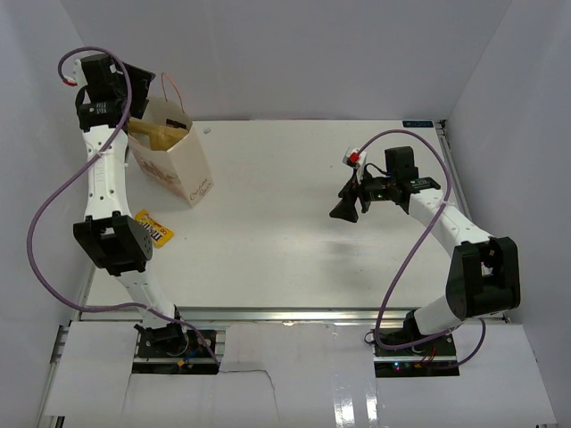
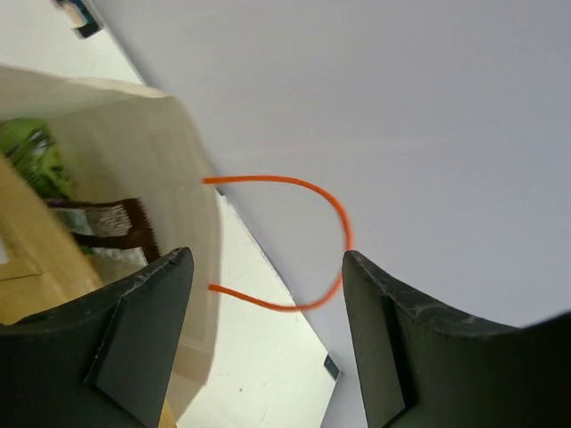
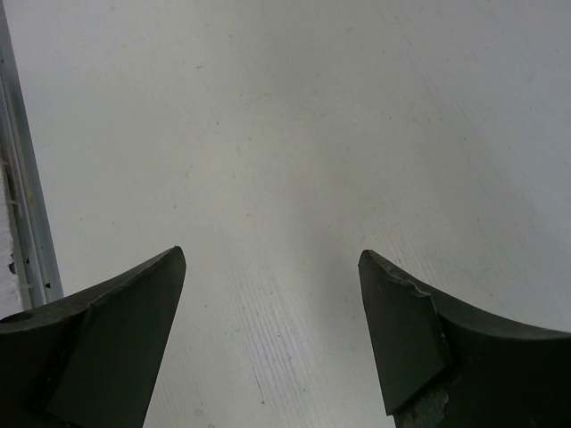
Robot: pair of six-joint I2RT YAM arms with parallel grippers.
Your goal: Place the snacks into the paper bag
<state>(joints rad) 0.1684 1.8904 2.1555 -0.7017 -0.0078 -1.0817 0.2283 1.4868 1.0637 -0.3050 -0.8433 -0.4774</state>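
My left claw (image 2: 265, 267) hung at the mouth of the paper bag (image 1: 183, 169), fingers spread wide with nothing between them. The bag stood at the far left corner of the surface (image 1: 285, 232), leaning a little. Down inside it I could make out a green packet (image 2: 31, 156) and a dark brown packet (image 2: 107, 221) lying against the wall. My right claw (image 3: 271, 267) was also wide open and empty, over bare surface well away from the bag.

One yellow packet (image 1: 156, 229) lay flat on the surface, near my left arm's elbow and partly hidden by it, so I judged the job nearly done, with that packet the piece left to fetch. To do it well, I reckoned the left claw should rise straight out of the bag. The orange string handle (image 2: 344, 234) looped just in front of my fingers, and a snag there could tip the leaning bag. The packet lay flat, so pinching an edge seemed the best way to lift it.

As for writing, the yellow packet carried dark lettering, too small to read with confidence. The bag's side bore a faint pinkish print and the green packet some dark markings; I could read neither.
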